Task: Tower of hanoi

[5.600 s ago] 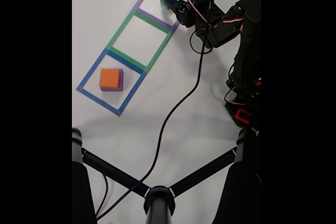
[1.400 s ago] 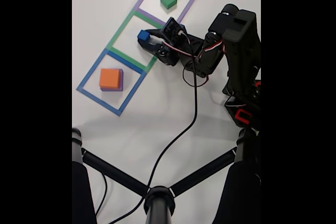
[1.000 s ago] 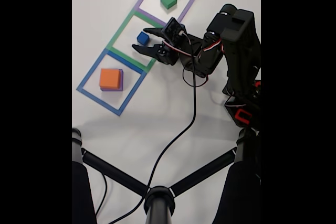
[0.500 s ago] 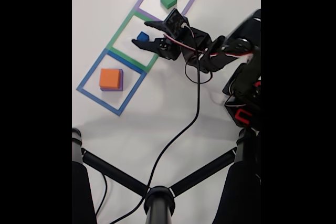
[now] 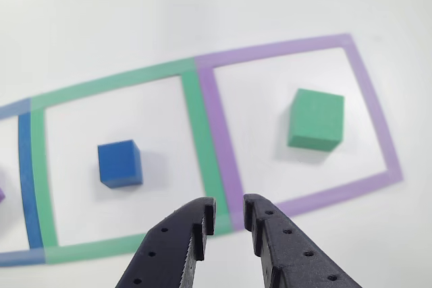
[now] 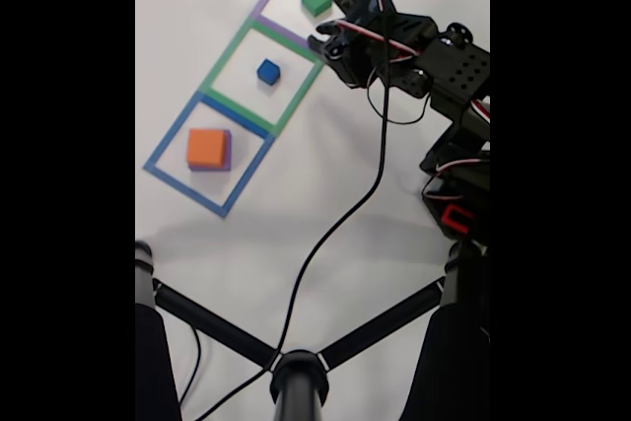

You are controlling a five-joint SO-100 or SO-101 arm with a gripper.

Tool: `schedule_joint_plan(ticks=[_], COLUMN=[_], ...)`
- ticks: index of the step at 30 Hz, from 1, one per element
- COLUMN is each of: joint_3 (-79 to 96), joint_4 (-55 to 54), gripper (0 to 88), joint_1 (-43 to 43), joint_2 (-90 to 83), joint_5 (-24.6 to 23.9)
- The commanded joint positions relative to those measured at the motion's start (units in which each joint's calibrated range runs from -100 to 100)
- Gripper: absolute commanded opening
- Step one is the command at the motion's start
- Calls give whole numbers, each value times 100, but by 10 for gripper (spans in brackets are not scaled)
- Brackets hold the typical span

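The hand (image 5: 229, 210), fingers nearly together (holding nothing), is hovering at mid-frame between blue cube (image 5: 120, 164) and green cube (image 5: 316, 120), likely next.

Table (image 6: 217, 263): plain white.
Middle square outline (image 5: 196, 126): green tape, the landmark here.
Small cube (image 5: 120, 164): solid blue, inside the green outline.
Neighbouring outline (image 5: 364, 92): purple, sharing one edge with the green one.
Cube in the purple outline (image 5: 316, 119): green.
Outline on the green one's other side (image 6: 187, 145): blue.
Block in the blue outline (image 6: 207, 147): orange top, purple beneath.
Gripper (image 5: 228, 215): matte black.
Cable (image 6: 335, 224): black.
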Motion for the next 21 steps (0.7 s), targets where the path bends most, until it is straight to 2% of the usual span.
schedule_joint_plan(ticks=[1,7,11,17,21], joint_3=[-1860,-4232,-5367,-5349,-4404], joint_4=[1938,4018,5006,5354,4747], gripper=[0,0,0,0,26], joint_1=[407,857,1017,1116,1299], joint_2=[-164,188,333,52,-292], joint_5=[0,0,0,0,0])
